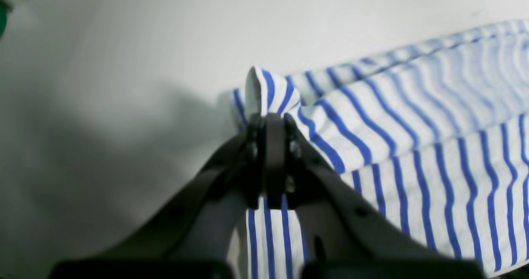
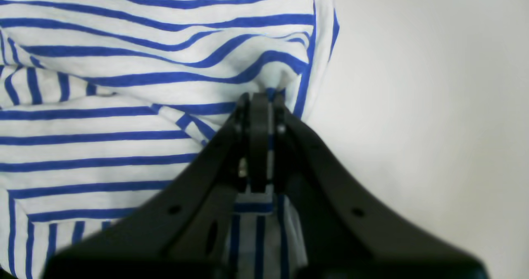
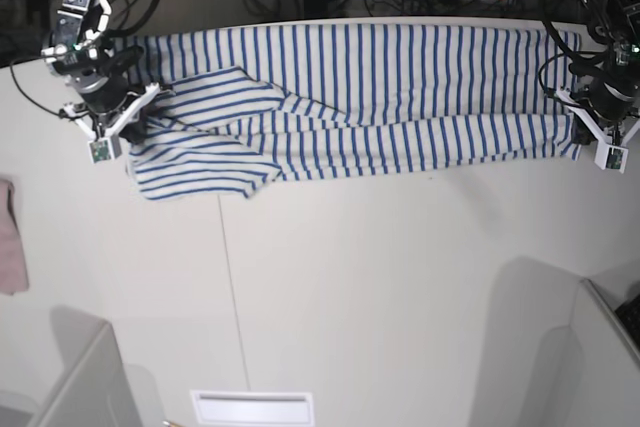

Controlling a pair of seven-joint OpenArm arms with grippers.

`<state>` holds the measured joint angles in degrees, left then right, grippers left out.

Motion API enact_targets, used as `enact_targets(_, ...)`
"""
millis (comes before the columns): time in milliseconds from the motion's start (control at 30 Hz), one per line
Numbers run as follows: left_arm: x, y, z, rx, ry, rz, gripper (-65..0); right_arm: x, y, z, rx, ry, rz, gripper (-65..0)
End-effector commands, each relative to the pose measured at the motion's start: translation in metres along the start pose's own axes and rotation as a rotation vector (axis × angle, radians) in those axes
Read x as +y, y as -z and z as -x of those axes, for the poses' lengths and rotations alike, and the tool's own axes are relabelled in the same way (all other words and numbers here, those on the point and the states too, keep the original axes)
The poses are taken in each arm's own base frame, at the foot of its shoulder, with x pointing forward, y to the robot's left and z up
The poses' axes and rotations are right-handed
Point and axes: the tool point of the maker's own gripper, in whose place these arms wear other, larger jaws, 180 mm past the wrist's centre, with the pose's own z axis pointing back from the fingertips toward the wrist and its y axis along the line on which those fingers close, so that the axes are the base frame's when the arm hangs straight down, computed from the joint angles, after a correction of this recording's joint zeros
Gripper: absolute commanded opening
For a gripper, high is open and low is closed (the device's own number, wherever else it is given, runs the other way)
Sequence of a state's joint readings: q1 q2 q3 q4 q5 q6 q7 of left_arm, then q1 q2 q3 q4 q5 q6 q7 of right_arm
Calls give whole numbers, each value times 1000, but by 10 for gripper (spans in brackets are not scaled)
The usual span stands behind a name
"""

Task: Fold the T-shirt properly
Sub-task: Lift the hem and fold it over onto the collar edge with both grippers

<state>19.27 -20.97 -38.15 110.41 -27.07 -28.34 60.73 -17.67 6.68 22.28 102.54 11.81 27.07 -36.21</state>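
Note:
The T-shirt [image 3: 380, 87], white with thin blue stripes, lies stretched in a long band across the back of the white table [image 3: 400, 297]. One sleeve lies spread toward the front at the left end [image 3: 200, 172]. My right gripper [image 3: 135, 127] is on the base view's left, shut on a bunched fold of the T-shirt [image 2: 124, 84]; the right wrist view shows its tips [image 2: 260, 99] pinching cloth. My left gripper [image 3: 585, 137] is on the base view's right, and its tips [image 1: 270, 120] are shut on a puckered corner of the T-shirt [image 1: 413, 126].
A plain pink cloth [image 3: 10, 247] lies at the table's left edge. Grey panels stand at the front left [image 3: 80, 387] and front right [image 3: 600, 347] corners. A white slot [image 3: 252, 408] sits at the front edge. Cables and gear crowd the space behind the table.

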Motion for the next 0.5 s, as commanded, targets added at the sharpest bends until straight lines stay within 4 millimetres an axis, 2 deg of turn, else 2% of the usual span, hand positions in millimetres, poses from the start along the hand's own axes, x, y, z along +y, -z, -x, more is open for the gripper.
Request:
enact_targets(0, 4, -4, -9, -31, 15, -12, -650, -5, -4, -13, -48, -13, 9, -650)
enact_targets(100, 8, -3, -1, 14, 63, -49, -650, -3, -9, -11, -44, -23, 11, -650)
enact_targets(300, -8, 13, 17, 135, 254, -96, -650, -2, -8, 9, 5, -11, 3, -650)
enact_targets(467, -15, 17, 22, 161, 294, -113, -650, -3, -5, 18, 29, -1, 0, -650)
